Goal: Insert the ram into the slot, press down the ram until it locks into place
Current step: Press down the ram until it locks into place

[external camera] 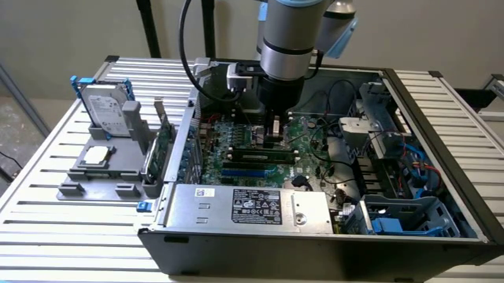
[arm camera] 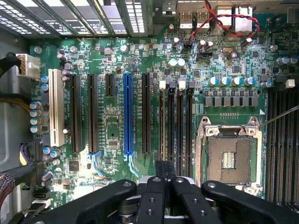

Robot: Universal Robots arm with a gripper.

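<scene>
Item: gripper (external camera: 273, 140), on a single arm, lowered into an open computer case (external camera: 441, 177). Fingers (arm camera: 152, 196) drawn fully together, tips meeting in one dark block (arm camera: 164, 170); nothing is pinched between them.

Item: ram (external camera: 258, 156). Long thin stick, lying level along the motherboard (arm camera: 112, 135) directly beneath and just beside the fingertips, set in the bank of memory slots (arm camera: 180, 126). Contact between tips and the ram's upper edge not discernible; locked or unlocked state likewise not discernible.

Near the tool, on the board:
- blue expansion slot (arm camera: 127, 116), a short way off to one side of the fingertips, parallel to the memory slots;
- white slot (arm camera: 55, 107), farther out on that same side;
- open processor socket (arm camera: 229, 156) with metal frame, close on the opposite side.

Away from the tool:
- power supply (external camera: 248, 206), silver, labelled, inside the case beyond the ram from the fingertips;
- grey fixture (external camera: 102, 168) outside the case on the slatted table (external camera: 47, 236), well apart from the gripper, carrying a hard drive (external camera: 106, 109) in a blue frame and an upright green expansion card (external camera: 162, 147).
</scene>
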